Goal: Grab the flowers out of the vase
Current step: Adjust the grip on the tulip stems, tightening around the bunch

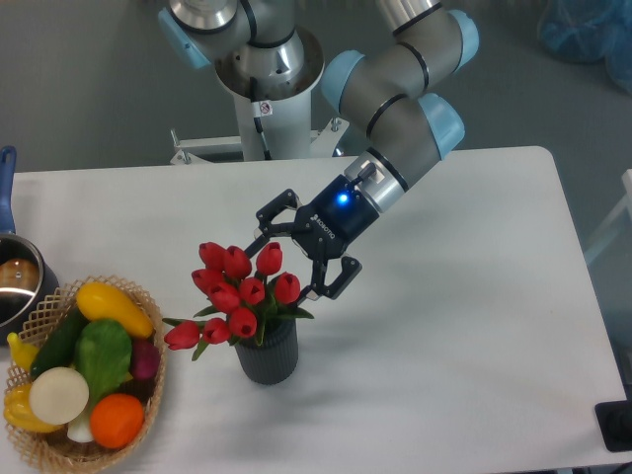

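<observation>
The pincer gapes wide at the right edge of the flowers, which stand in the vase on the table, beside a basket.

We take this for a robotics lab: an industrial arm on a bolted pedestal behind a plain white desk, grey floor, and a wicker basket of plastic-looking vegetables.
</observation>
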Action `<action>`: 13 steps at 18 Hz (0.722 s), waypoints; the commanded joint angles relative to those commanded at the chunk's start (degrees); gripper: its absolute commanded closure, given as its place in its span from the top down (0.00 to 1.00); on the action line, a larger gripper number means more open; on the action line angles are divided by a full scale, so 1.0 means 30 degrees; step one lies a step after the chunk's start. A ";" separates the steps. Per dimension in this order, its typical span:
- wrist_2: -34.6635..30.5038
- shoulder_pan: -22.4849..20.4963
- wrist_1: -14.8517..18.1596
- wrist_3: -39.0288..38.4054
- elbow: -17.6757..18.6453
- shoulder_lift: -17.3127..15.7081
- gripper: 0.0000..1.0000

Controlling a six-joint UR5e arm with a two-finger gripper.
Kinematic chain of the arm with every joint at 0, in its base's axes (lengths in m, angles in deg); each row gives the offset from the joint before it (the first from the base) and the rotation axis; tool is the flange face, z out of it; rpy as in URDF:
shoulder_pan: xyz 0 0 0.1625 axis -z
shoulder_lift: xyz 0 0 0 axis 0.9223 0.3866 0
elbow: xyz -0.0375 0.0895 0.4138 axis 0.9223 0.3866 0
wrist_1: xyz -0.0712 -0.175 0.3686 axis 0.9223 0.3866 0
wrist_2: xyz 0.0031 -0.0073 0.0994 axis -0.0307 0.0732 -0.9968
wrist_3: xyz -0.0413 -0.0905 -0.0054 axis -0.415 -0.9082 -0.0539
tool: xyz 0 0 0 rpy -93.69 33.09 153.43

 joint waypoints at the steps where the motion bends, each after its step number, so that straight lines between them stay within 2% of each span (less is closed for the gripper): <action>1: 0.0118 0.0000 0.0000 0.0293 0.0000 0.0058 1.00; 7: 0.0559 0.0117 0.0000 0.1876 -0.0029 0.0264 1.00; 13: 0.0559 0.0293 0.0000 0.2230 -0.0029 0.0264 1.00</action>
